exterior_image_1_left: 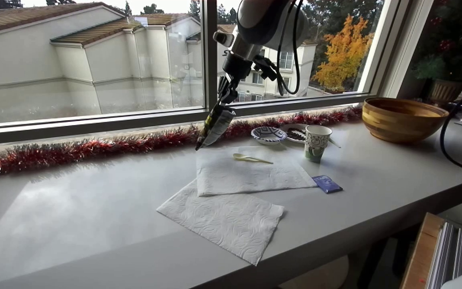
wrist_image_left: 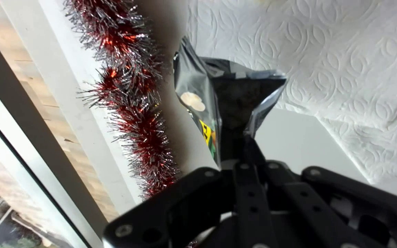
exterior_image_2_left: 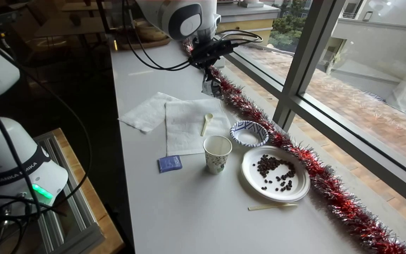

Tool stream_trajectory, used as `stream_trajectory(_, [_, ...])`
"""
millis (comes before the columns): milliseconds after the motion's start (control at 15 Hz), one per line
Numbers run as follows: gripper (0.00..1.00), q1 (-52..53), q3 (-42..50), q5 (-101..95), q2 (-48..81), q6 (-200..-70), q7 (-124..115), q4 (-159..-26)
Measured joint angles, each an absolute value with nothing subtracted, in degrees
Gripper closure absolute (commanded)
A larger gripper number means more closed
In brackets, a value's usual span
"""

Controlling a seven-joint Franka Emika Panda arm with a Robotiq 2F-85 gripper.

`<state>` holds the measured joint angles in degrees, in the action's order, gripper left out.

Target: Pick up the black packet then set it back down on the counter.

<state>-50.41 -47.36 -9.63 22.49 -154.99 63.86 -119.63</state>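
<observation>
Black packet is hanging in the gripper near the back edge of the counter

The gripper is pinching one end of the packet between its fingers, and the rest is slanting down toward the counter. In the wrist view a yellow and green mark is showing on one side, with a pale round patch sitting farther out. The packet is hanging just beside the red and silver tinsel, which is running along the back edge below the window, and near a corner of the upper napkin. Whether its lower tip is touching anything, the views are leaving unclear.

The upper napkin is overlapping the lower napkin, one corner of which is reaching the front edge, across from the window. A pale spoon is lying on the upper napkin. A blue packet is resting just beside that napkin, between the upright cup and the front edge. Toward the back edge, a small bowl is sitting close to the tinsel, and next to it a white plate is holding scattered dark pieces. A thin stick is lying just beside the plate. In an exterior view a wooden bowl is standing near the back edge, well apart from the black packet.
</observation>
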Motion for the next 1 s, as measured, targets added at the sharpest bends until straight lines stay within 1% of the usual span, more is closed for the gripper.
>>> stream_trajectory(400, [1.00,-25.1,-20.8,-18.9,19.1,-159.4,63.5,-118.6])
stream_trajectory(667, [1.00,-9.2,-3.9,-31.7,19.3,-165.3,58.4,-118.5])
stream_trajectory(867, [1.00,-1.8,4.7,-43.4,19.8,-169.6,47.6,-118.4])
stream_trajectory(1000, [1.00,1.2,7.8,-46.6,20.2,-170.1,41.8,-118.4])
